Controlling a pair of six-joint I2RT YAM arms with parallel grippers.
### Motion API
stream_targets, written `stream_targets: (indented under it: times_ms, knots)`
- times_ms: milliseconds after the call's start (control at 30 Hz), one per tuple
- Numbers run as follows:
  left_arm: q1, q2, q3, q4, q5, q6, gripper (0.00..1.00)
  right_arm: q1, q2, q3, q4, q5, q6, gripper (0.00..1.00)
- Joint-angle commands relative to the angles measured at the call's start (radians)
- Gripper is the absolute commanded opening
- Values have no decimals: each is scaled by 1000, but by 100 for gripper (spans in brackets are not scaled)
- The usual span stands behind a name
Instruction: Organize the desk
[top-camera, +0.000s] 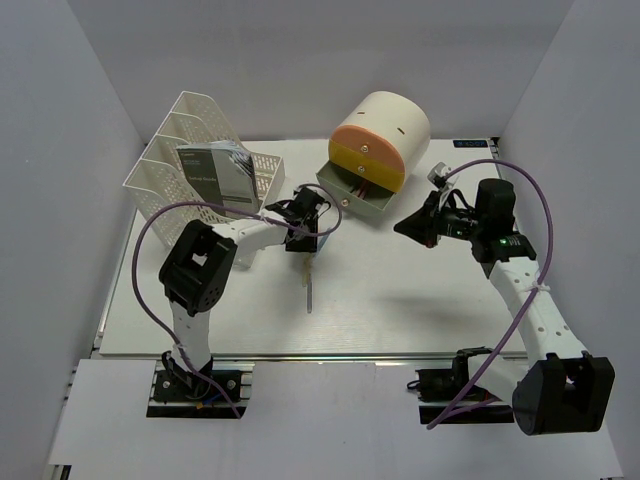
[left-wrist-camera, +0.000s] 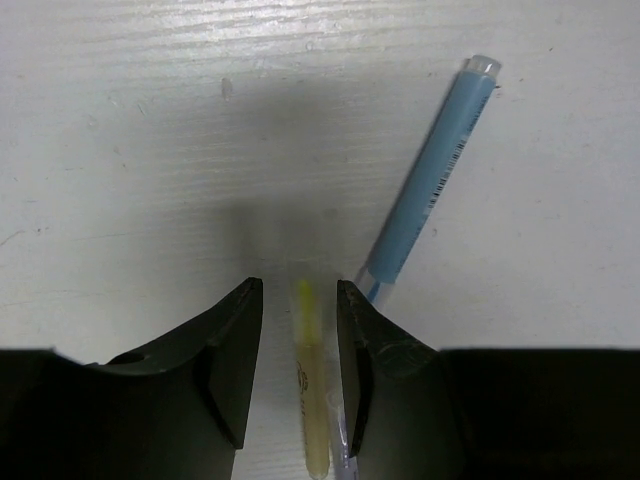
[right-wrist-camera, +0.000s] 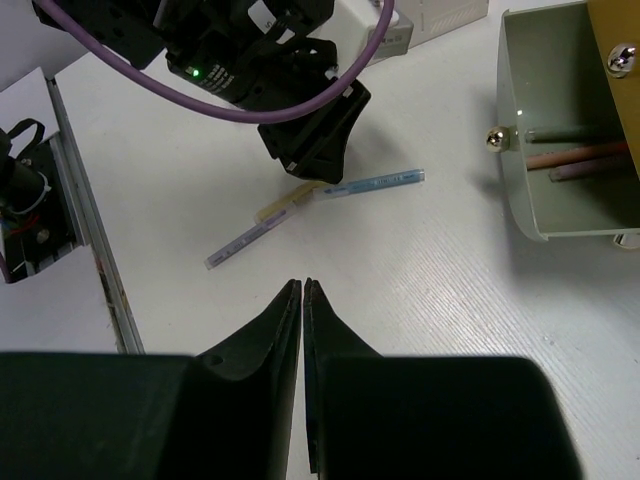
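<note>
left claw (left-wrist-camera: 300, 300) stands open, jaws either side of a yellow pen (left-wrist-camera: 308, 380) but not pinching it. right claw (right-wrist-camera: 302, 290) is closed on nothing and held above the desk, off to the side. desk (top-camera: 400, 310) spreads white between the walls. at its back left sits a rack (top-camera: 150, 180) with a booklet (top-camera: 215, 172) in it. at back centre is a drawer unit (top-camera: 380, 135) with a drawer (right-wrist-camera: 520, 150) pulled out (a few pencils lie inside). near the middle of the desk lie the loose pens: the yellow one, a blue pen (left-wrist-camera: 430, 180) whose near end sits just beside one finger of the left claw, and a pale pen (right-wrist-camera: 245, 240) close by. the likely trouble is crowding. as the jaws close, that finger may catch the blue pen too, so two come up together or the blue one gets flicked away. the yellow pen looks slim and round, so an off-centre pinch may let it roll out.
</note>
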Motion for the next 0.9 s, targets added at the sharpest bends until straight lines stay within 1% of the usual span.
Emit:
stream_targets:
  times_ms: [0, 233, 333, 467, 567, 600, 667, 700, 733, 800, 867]
  knots:
    - [-11, -3, 30, -31, -55, -20, 46, -15, -10, -1, 20, -35, 8, 10]
    - [-31, 11, 18, -49, -103, -37, 46, -33, -11, -2, 22, -50, 15, 10]
    - [-42, 20, 13, -54, -121, -41, 45, -38, -13, -2, 23, -53, 15, 10]
    - [-42, 29, -7, -46, -135, -44, 39, -47, -13, -4, 23, -64, 21, 9]
    - [-42, 31, -33, -40, -141, -49, 29, -55, -13, -4, 25, -68, 23, 9]
    - [-42, 29, -37, -35, -143, -50, 24, -58, -13, -4, 25, -70, 23, 9]
    - [-42, 22, -54, -34, -146, -53, 19, -64, -11, -5, 28, -74, 26, 9]
    - [-42, 20, -59, -31, -147, -52, 12, -64, -10, -5, 26, -76, 26, 9]
    - [-42, 17, -62, -32, -149, -50, 9, -70, -10, -5, 28, -79, 29, 9]
    - [-42, 3, -65, -38, -155, -47, 3, -70, -10, -7, 30, -85, 32, 9]
    - [-42, -24, -62, -49, -161, -38, 0, -75, -10, -7, 31, -88, 32, 9]
